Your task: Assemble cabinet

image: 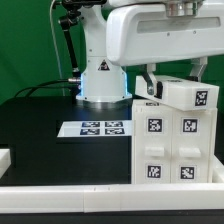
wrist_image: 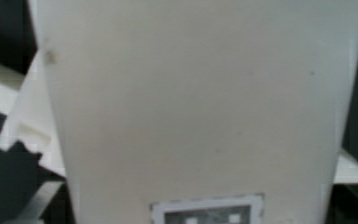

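My end effector (image: 172,78) is directly above the cabinet (image: 172,145), which stands upright on the black table (image: 45,125), close to the white rail (image: 100,195) along the table's near edge. One dark finger (image: 147,82) comes down on one side of the tagged block (image: 190,97) that sits on top of the cabinet, and the other dark finger is at the block's far side. They press on the block, so I am grasping it.

In the wrist view a broad white face of the tagged block (wrist_image: 194,100) fills almost everything under my end effector, with part of a tag (wrist_image: 208,213) at its edge. The fingertips themselves are visible in the bottom corners there.

I judge that the step in hand is seating or adjusting this top block on the body. To do it well I should keep the wrist vertical and press straight down, not sideways, because the cabinet is tall and could tip or slide on the smooth table. I should move slowly and keep the block's edges parallel with the body below it.

The marker board (image: 95,128) lies well apart from my end effector, toward the arm's base (image: 103,85), so it is not in the way.
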`<state>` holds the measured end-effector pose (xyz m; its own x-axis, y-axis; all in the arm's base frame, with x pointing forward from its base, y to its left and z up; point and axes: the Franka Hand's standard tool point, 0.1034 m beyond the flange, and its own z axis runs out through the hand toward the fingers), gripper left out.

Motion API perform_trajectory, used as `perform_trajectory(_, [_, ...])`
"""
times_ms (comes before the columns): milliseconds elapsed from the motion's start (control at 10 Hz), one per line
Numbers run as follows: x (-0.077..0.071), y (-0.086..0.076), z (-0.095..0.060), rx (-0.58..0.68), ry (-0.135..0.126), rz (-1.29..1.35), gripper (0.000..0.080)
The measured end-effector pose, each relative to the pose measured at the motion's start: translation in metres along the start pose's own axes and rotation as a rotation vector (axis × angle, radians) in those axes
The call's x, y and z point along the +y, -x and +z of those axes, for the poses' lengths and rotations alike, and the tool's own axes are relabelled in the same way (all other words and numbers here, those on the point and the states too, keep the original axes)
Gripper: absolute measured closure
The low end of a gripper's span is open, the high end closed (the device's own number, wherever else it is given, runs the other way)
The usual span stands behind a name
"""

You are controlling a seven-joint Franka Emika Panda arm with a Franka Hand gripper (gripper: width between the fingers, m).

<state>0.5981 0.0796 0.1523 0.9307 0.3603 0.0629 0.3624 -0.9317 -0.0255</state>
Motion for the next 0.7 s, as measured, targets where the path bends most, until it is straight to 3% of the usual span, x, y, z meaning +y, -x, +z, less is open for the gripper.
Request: perform_trajectory(700, [-0.0006,-0.0011,0.0003,0.009,-0.003,0.453,0.024])
